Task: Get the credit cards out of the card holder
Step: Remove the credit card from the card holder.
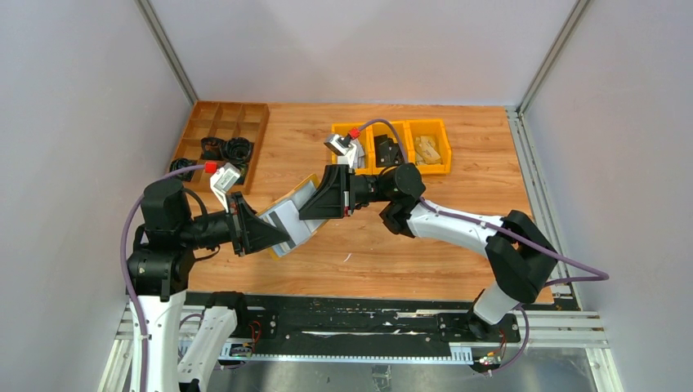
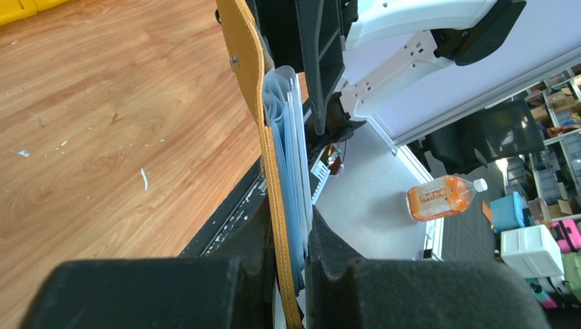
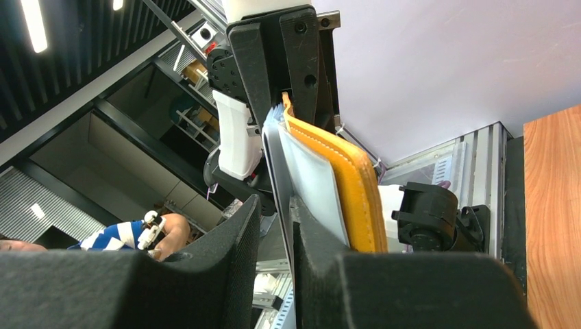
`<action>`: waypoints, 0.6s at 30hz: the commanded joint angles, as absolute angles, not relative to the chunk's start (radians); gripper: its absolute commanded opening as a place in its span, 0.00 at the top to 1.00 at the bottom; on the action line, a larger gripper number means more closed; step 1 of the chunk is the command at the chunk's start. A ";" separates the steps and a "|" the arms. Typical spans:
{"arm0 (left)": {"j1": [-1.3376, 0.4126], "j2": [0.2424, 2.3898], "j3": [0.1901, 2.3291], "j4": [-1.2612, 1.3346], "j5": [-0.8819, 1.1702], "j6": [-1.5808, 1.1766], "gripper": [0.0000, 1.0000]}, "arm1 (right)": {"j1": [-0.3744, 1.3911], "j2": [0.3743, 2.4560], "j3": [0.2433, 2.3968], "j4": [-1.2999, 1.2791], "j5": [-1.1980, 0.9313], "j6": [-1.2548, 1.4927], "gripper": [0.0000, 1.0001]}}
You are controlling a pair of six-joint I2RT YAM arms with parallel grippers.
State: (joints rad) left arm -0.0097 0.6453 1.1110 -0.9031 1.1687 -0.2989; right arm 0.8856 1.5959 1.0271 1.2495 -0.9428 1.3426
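Three yellow bins stand in a row at the far side of the table. The middle one holds black pieces and the right one tan pieces. The left one is mostly hidden behind the right arm's camera. Far left lies one brown wooden tray split into compartments, with at least two coils of black cable in it.

The single card holder is off the table, held in the air between the two arms and slanting from lower left to upper right. Its mustard cover lies along one side and several grey-blue sleeves fan out beside it; their number cannot be told.

The left gripper is closed narrow on the lower end of the card holder, cover and sleeves together between its fingers. The right gripper is pinched narrow at the upper end on one thin grey sheet, while the cover and a pale sleeve pass outside its finger. Whether that sheet is a credit card or a sleeve cannot be told, nor how many cards are inside
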 commanded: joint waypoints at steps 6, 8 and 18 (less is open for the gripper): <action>-0.014 0.635 1.154 -0.838 1.197 -0.303 0.91 | 0.922 1.585 1.016 1.234 -0.976 1.321 0.99; -0.014 0.636 1.157 -0.838 1.197 -0.306 0.89 | 0.915 1.569 1.011 1.214 -0.971 1.307 1.00; -0.014 0.632 1.164 -0.839 1.210 -0.314 0.76 | 0.843 1.502 0.940 1.236 -0.934 1.320 1.00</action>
